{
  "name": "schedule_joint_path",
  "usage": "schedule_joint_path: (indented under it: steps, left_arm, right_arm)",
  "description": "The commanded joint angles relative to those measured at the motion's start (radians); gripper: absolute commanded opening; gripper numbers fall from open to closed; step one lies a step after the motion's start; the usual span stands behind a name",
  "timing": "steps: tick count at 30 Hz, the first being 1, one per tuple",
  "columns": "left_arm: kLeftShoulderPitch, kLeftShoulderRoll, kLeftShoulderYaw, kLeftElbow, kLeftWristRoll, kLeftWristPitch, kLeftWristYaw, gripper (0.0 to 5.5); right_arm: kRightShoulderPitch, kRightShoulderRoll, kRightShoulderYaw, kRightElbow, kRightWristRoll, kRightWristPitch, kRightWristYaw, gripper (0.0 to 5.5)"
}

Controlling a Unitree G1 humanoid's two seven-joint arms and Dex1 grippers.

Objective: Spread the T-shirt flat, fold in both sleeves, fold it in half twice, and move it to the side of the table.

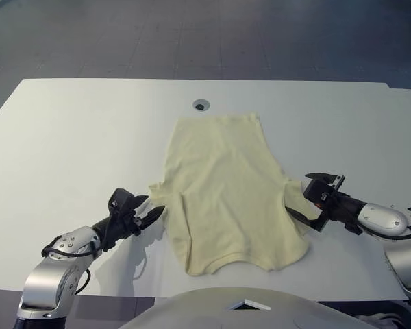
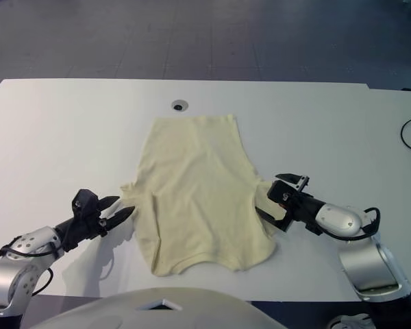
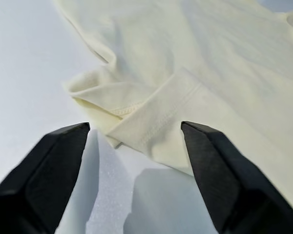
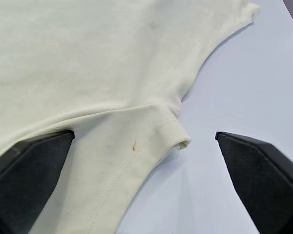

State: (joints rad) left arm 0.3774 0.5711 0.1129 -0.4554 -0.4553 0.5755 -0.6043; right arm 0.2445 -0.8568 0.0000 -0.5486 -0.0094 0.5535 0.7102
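**T-shirt (image 1: pixel 226 192) spread out, left sleeve folded over**

Counter (image 1: pixel 75 137): white and wide, carries everything.

Shirt lies centre frame, one layer but for the left sleeve. Hem is toward the top, just below the cable port (image 1: pixel 201 105); neck is toward the bottom edge. Mostly flat, with a few soft wrinkles.

Progress, my read:
- Spreading is about done.
- Only the right sleeve is unfolded. The left sleeve (image 3: pixel 136 112) is folded over onto the shirt's body, and the right sleeve (image 4: pixel 136 141) pokes out at the right edge.
- Still left: the right sleeve fold, two half folds, and the move to the counter's side.

Left jaws: lower left of frame, low over the counter. They're released and wide apart, aimed at the left sleeve's cuff. Nothing is held, and there's bare counter between the tips.

Right jaws: right of centre, also released and spread wide, bracketing the right sleeve. Nothing is clamped. In the wrist view the cloth edge overlaps one tip, but I can't tell if it actually touches.

Likely next: close on the right cuff and pull it inward.
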Motion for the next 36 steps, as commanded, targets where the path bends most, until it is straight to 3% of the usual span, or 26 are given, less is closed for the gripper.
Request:
schedule_joint_path:
  steps: [1, 23, 29, 36]
  left_arm:
    - [-0.010, -0.001, -0.011, 0.008, -0.003, 0.007, -0.011, 3.58]
    - [-0.005, 0.013, -0.007, 0.009, -0.005, 0.000, -0.035, 0.03]
    - [-0.016, 0.011, 0.037, -0.006, -0.043, 0.011, -0.040, 0.03]
    - [-0.016, -0.025, 0.250, -0.096, -0.247, 0.090, 0.026, 0.03]
  right_arm:
    - [0.002, 0.001, -0.002, -0.004, -0.002, 0.008, -0.002, 5.40]
    - [-0.002, 0.002, 0.000, 0.004, -0.002, 0.003, -0.008, 5.40]
    - [-0.008, 0.003, 0.001, 0.011, -0.002, -0.001, -0.008, 5.40]
    - [-0.009, 0.006, 0.014, 0.019, -0.005, -0.005, -0.009, 5.40]
